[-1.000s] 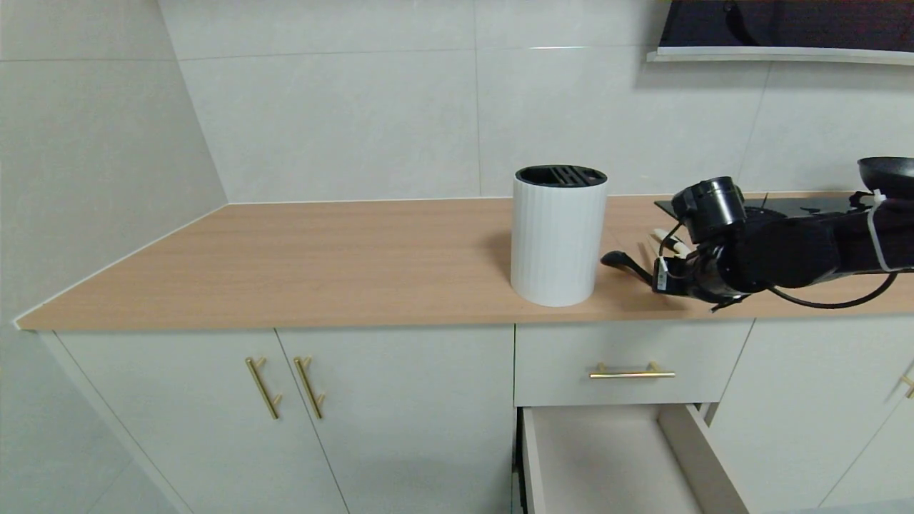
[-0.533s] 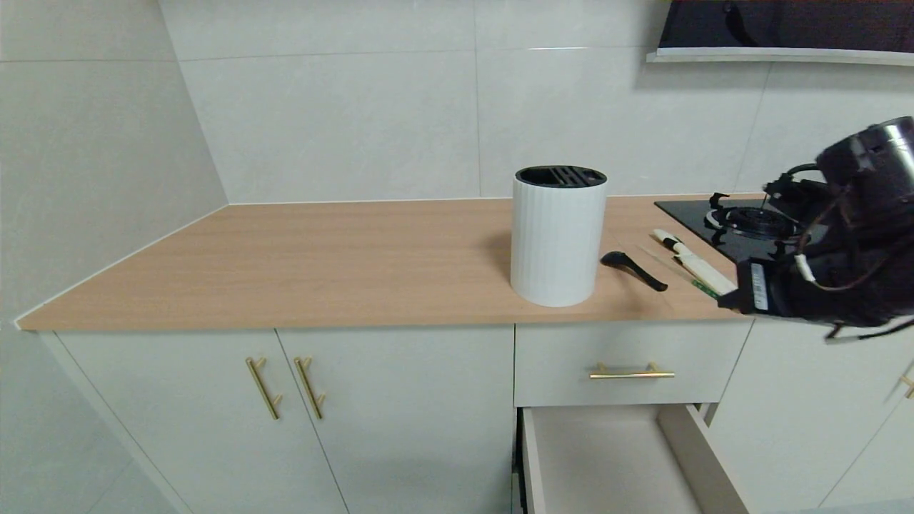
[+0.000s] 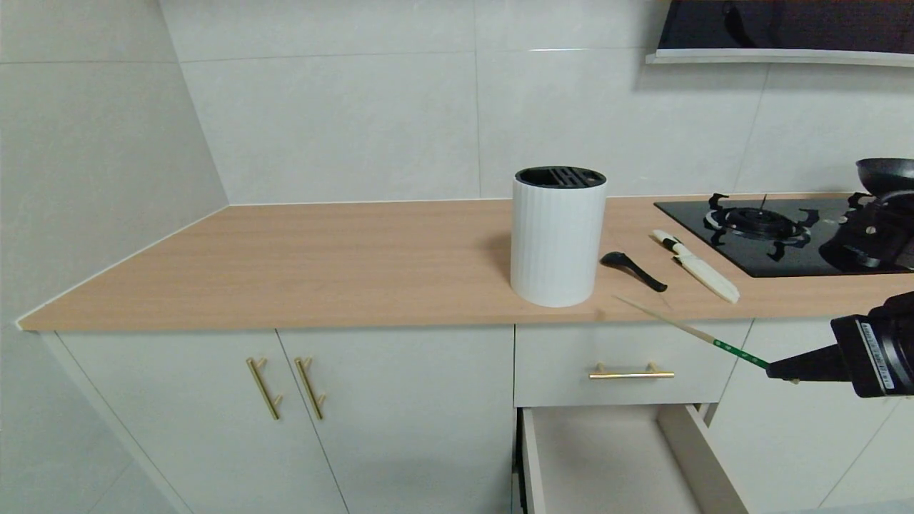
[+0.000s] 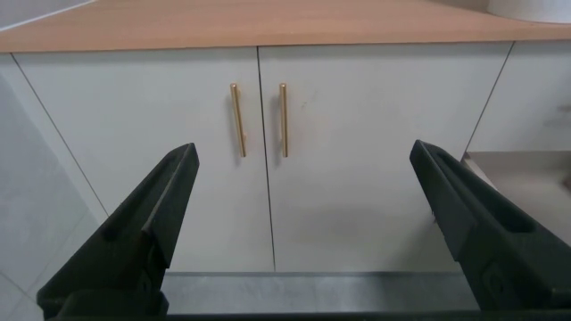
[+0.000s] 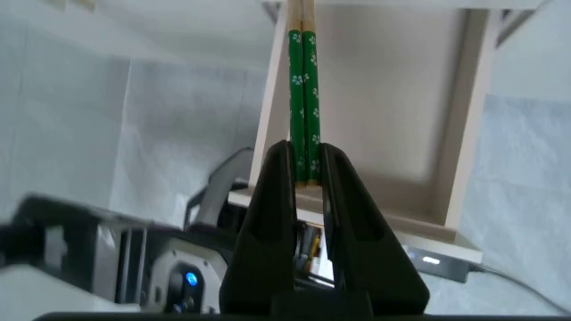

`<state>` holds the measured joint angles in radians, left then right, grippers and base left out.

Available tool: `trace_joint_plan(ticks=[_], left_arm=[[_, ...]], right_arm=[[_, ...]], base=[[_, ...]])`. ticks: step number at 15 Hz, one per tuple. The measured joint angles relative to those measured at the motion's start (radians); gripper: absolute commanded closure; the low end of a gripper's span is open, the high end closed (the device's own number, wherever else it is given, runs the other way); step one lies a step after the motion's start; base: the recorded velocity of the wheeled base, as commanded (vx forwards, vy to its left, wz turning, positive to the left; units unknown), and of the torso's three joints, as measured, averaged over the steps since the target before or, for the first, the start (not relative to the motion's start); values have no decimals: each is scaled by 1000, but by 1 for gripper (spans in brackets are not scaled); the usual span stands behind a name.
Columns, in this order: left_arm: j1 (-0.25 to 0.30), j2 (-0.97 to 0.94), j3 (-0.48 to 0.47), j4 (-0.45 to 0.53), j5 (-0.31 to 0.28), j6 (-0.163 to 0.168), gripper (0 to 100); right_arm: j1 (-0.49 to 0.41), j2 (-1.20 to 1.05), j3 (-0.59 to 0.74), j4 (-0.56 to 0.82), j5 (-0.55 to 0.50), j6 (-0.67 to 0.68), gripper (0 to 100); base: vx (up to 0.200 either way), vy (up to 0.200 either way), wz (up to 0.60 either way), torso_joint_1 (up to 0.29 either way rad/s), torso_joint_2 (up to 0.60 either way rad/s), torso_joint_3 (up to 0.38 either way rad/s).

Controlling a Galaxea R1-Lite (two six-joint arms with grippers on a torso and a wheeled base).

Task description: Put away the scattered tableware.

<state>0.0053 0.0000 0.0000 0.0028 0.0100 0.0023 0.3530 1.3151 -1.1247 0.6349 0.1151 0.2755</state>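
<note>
A pair of wooden chopsticks [image 3: 685, 330] with green ends [image 5: 303, 107] is held in my right gripper [image 3: 782, 371], which is shut on them in front of the counter edge, above the open drawer [image 3: 671, 435]. Their tips point toward the white ribbed utensil holder [image 3: 555, 239]. A black spoon [image 3: 633, 270] and a white-bladed knife [image 3: 696, 265] lie on the wooden counter [image 3: 343, 260] to the right of the holder. My left gripper [image 4: 302, 159] hangs open low before the cabinet doors [image 4: 357, 152], with nothing between its fingers.
A black gas hob [image 3: 764, 225] with a dark pan [image 3: 885, 171] sits at the counter's right end. A shut drawer with a gold handle [image 3: 631, 372] is above the open one. The counter left of the holder is bare.
My right arm has pulled back from the counter by the spoon, lifting the chopsticks off it, and has swung to the right in front of the counter edge above the open drawer.
</note>
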Motion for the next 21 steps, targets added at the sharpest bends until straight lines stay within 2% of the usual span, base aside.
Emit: trace_joint_plan(ticks=[10, 21], left_arm=[[0, 0, 0, 0, 0, 0, 0], [0, 0, 0, 0, 0, 0, 0]], right_arm=[[86, 26, 83, -44, 1, -15, 100], [103, 56, 95, -45, 1, -16, 100]], base=[[0, 0, 0, -6, 16, 10], [0, 0, 0, -157, 444, 275]])
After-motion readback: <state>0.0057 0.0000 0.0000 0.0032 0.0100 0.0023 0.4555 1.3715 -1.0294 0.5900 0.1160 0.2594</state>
